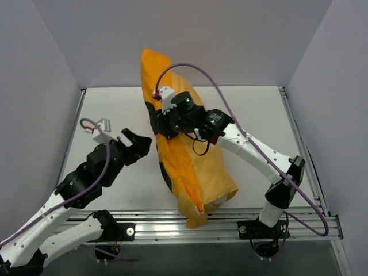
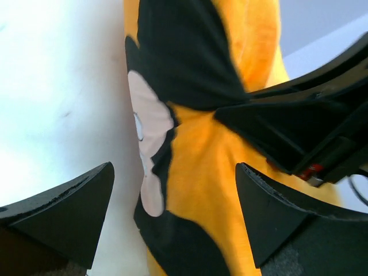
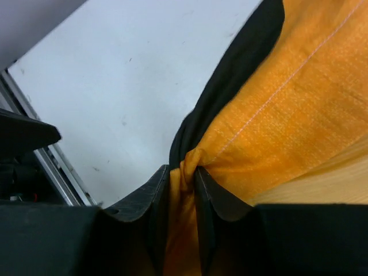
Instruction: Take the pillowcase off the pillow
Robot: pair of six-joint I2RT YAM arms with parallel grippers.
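Observation:
The orange-yellow pillowcase (image 1: 195,167) with black and cream print hangs from my right gripper over the middle of the table, running from the back wall to the front rail. A whitish patch shows near its near end. My right gripper (image 1: 163,127) is shut on a bunched fold of the pillowcase (image 3: 183,172) at its left side, lifting it. My left gripper (image 1: 140,144) is open just left of the pillowcase (image 2: 195,172), not touching it. The right arm crosses the left wrist view (image 2: 299,132).
A small grey clip-like object (image 1: 103,123) sits on the wrist of my left arm. The front aluminium rail (image 1: 172,218) runs under the pillowcase's near end. White walls close in the back and both sides.

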